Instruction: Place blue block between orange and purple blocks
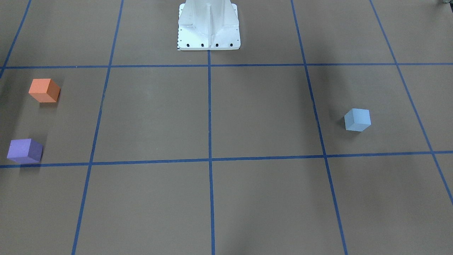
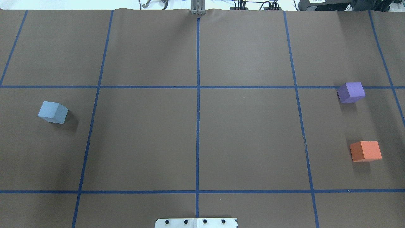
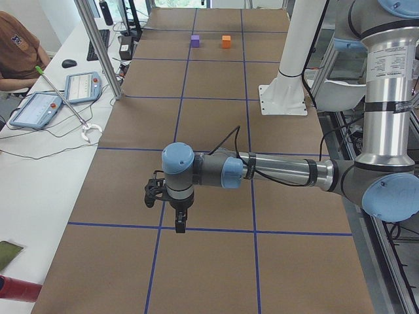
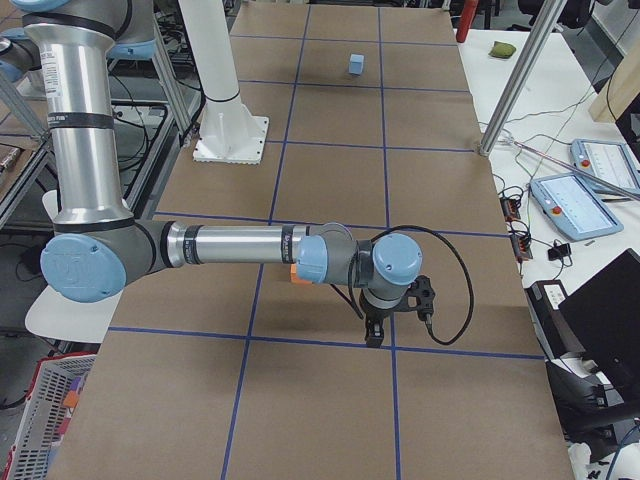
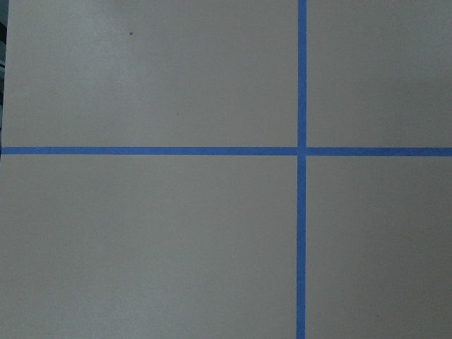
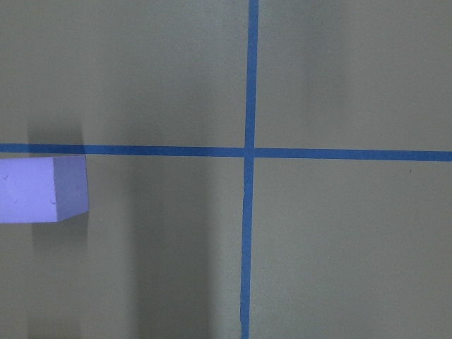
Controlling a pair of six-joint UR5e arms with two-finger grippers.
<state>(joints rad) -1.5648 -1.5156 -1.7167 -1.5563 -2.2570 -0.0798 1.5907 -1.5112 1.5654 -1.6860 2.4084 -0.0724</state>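
Observation:
The blue block [image 2: 52, 112] sits alone on the robot's left side of the table; it also shows in the front view [image 1: 357, 119] and far off in the right side view [image 4: 356, 64]. The purple block [image 2: 351, 92] and the orange block [image 2: 365, 151] stand apart on the robot's right side, with a bare gap between them. The purple block also shows at the left edge of the right wrist view [image 6: 42, 189]. The left gripper [image 3: 178, 221] and the right gripper [image 4: 377, 330] point down above the table and show only in the side views. I cannot tell whether either is open or shut.
Brown table cover with a blue tape grid [image 2: 198, 87]. The white robot base [image 1: 208, 24] stands at the robot's edge. Operators' tablets [image 3: 39, 108] and cables lie on a side bench, beside a metal post [image 3: 98, 46].

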